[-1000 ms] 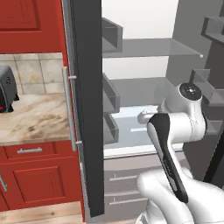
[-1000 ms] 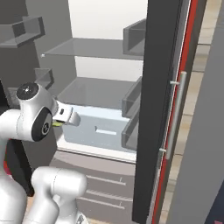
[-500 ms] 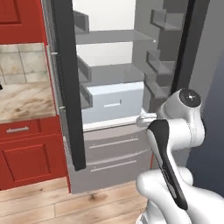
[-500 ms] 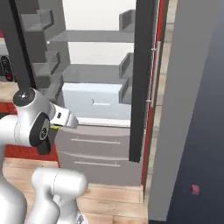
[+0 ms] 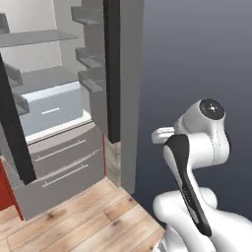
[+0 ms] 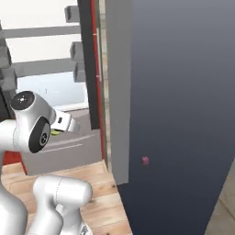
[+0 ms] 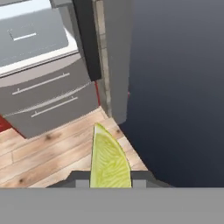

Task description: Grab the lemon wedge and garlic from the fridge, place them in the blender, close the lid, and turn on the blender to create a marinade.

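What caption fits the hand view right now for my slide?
Gripper shut on the lemon wedge, above the wooden floor beside the open fridge.

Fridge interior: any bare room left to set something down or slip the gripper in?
Bare: the fridge shelf above the pale drawer, and the upper shelf. Tighter on the right, where door bins crowd the open door's edge. The gripper is shut on the lemon wedge, over wood floor.

Yellow-green lemon wedge; dark grey fridge; pale wood-plank floor
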